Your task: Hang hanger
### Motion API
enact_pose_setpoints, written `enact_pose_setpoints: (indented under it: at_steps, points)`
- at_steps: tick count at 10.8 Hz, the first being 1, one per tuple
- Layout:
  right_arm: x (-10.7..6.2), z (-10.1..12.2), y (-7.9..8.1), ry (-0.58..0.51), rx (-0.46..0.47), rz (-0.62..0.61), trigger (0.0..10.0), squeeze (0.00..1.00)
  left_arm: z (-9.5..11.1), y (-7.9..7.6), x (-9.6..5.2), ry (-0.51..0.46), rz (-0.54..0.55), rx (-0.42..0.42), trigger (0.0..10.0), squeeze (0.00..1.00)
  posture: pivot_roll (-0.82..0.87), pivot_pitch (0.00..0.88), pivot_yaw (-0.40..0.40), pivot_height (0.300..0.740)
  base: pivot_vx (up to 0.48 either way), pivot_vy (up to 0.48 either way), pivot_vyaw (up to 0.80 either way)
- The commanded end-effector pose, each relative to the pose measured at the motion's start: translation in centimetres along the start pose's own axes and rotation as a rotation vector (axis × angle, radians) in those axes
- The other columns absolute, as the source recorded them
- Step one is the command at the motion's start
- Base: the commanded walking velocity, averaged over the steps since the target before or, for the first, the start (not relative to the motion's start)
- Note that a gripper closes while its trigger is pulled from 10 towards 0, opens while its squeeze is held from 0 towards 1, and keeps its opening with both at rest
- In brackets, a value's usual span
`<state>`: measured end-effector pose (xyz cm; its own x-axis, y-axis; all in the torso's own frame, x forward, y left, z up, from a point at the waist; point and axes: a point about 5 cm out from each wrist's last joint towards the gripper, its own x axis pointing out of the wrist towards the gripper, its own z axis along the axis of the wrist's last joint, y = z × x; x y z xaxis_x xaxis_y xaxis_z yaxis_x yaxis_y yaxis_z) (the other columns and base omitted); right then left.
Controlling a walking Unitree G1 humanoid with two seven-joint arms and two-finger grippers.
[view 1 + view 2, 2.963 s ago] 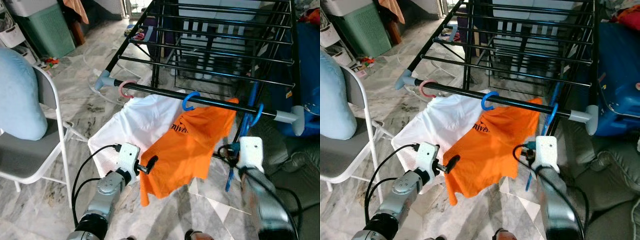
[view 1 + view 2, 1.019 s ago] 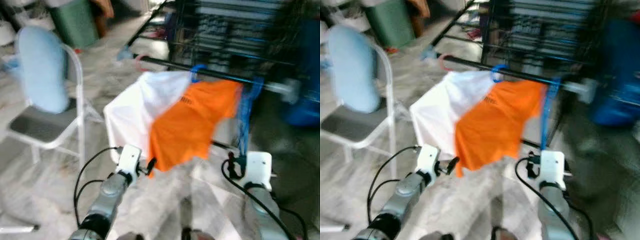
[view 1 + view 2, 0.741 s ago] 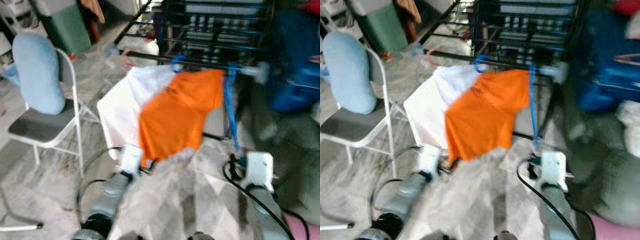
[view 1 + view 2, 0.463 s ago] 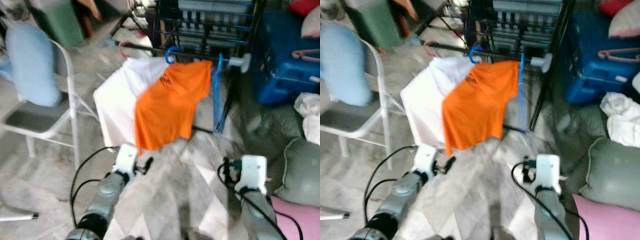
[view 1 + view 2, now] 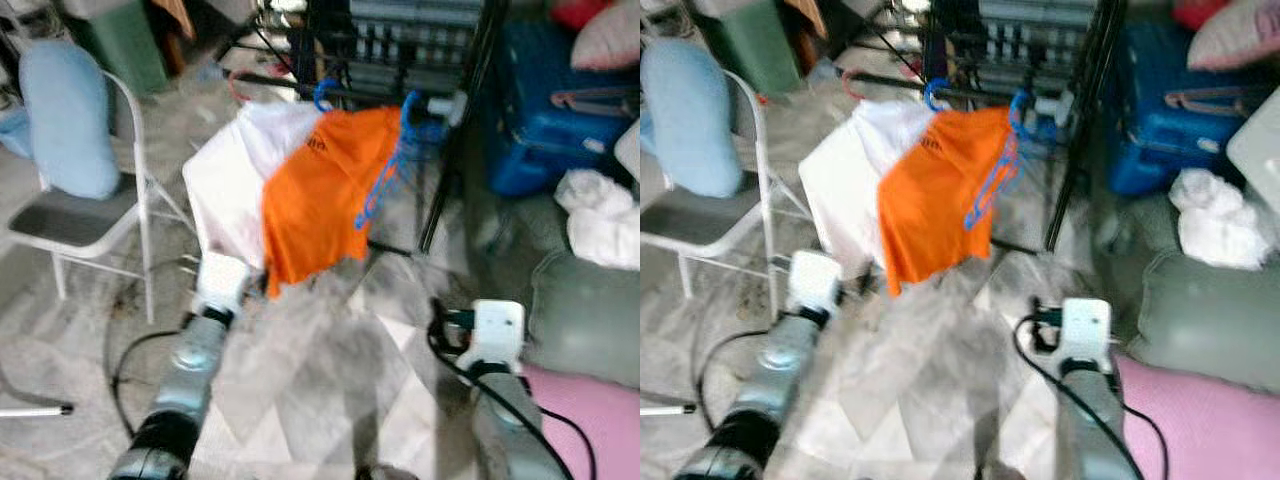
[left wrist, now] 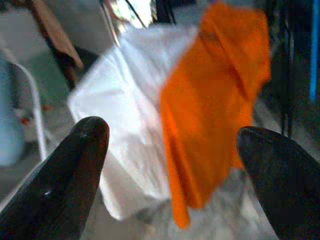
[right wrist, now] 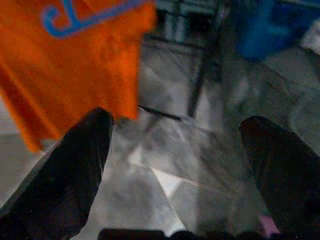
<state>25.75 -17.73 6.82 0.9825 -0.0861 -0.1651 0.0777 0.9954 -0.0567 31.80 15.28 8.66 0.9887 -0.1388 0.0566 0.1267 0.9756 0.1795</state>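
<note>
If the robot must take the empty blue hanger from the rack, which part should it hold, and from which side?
Probably the lower body of the blue hanger, approached from the front by the right hand. Its hook sits on the rack rail, and the frame hangs tilted in front of the orange shirt, free to grip, then lift off.

The 2 head views look forward and down from above the robot's arms, across a marble floor [image 5: 330,370] toward a drying rack [image 5: 400,40] some way ahead. They share nearly the whole scene, the right eye's picture shifted slightly sideways: an orange shirt [image 5: 320,195], a white shirt [image 5: 845,180] and a folding chair [image 5: 90,215] appear in both, softly blurred. The left wrist view looks along its fingers [image 6: 65,175] at both shirts from closer. The right wrist view faces the orange shirt's lower edge [image 7: 75,75] and the floor beside it.
</note>
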Motion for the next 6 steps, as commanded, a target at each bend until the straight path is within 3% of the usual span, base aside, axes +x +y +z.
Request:
enact_pose_setpoints:
  at_steps: [1, 2, 4, 6]
  points:
    - [0.0, 0.9, 0.3, -0.045, 0.006, 0.023, 10.0, 0.00, 0.1, 0.6, -0.3, 0.000, 0.032, -0.018, 10.0, 0.00, -0.15, 0.074, 0.040, 0.740, 0.000, 0.000, 0.00]
    - [-0.1, 1.4, 0.6, -0.076, 0.001, 0.057, 10.0, 0.00, 0.4, 1.0, -0.6, -0.005, 0.070, -0.066, 10.0, 0.00, -0.13, 0.079, 0.039, 0.740, 0.000, 0.000, 0.00]
    - [0.6, 1.1, 1.2, -0.070, 0.010, 0.081, 10.0, 0.00, 0.1, 0.2, -1.0, 0.031, -0.053, -0.018, 10.0, 0.00, -0.09, 0.094, 0.021, 0.740, 0.000, 0.000, 0.00]
    - [1.0, 2.2, 3.0, -0.111, -0.033, 0.196, 10.0, 0.00, 0.4, 0.9, -1.3, 0.053, -0.154, 0.030, 10.0, 0.00, -0.08, 0.090, 0.019, 0.740, 0.000, 0.000, 0.74]
